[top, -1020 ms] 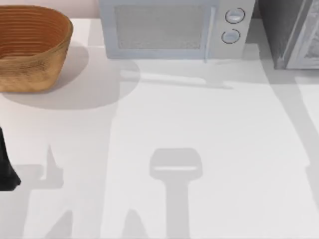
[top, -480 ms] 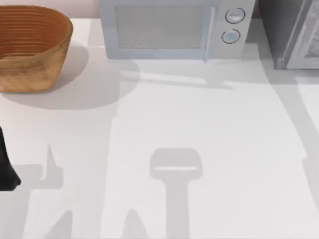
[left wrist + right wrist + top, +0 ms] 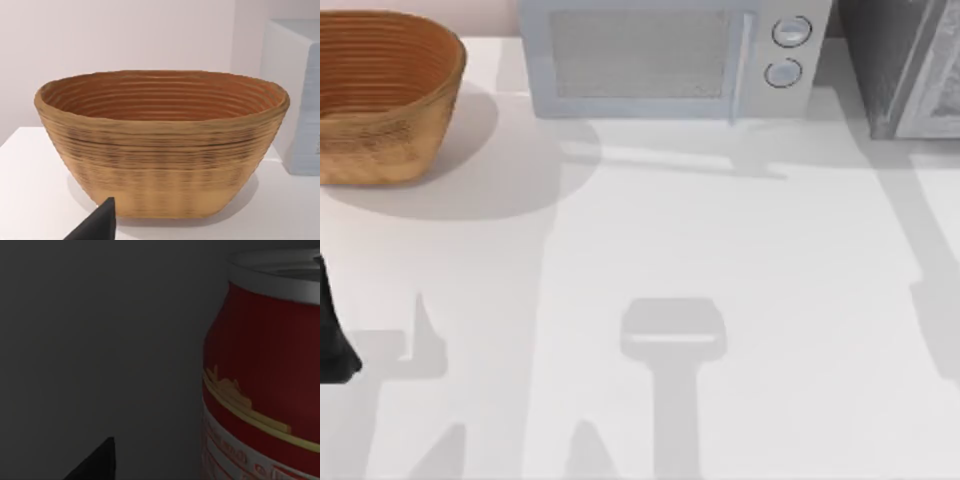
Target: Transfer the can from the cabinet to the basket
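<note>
Right wrist view puts the can [image 3: 260, 375] close beside my right gripper, finger state indeterminate; I should centre it before closing

The left arm [image 3: 334, 335] sat at the far left edge in the top view, low down, as a dark part w/ no more of it to see. In the left wrist view one dark fingertip [image 3: 97, 224] of the left end effector pointed up. In the right wrist view, a similar dark fingertip [image 3: 97, 462] of the right end effector.
</note>
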Available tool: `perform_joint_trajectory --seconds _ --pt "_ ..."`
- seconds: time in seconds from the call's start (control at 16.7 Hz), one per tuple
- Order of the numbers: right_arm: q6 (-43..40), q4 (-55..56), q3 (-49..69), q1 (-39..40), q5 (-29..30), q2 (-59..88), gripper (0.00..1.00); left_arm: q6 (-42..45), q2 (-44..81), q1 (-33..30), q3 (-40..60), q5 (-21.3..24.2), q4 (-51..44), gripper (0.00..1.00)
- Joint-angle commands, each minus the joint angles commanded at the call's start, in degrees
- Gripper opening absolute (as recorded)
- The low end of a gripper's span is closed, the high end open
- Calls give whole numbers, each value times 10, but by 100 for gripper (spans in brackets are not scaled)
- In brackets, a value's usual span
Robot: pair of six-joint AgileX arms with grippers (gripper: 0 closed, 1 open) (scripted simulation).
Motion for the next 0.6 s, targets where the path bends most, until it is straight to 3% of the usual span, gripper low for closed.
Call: perform_joint_trajectory --seconds 0.3,0.6 --pt "0 -1 6 -1 -1 5 100 0 0 0 0 0 0 100" --pt "0 -1 6 -1 -1 5 62 0 0 0 0 0 0 100"
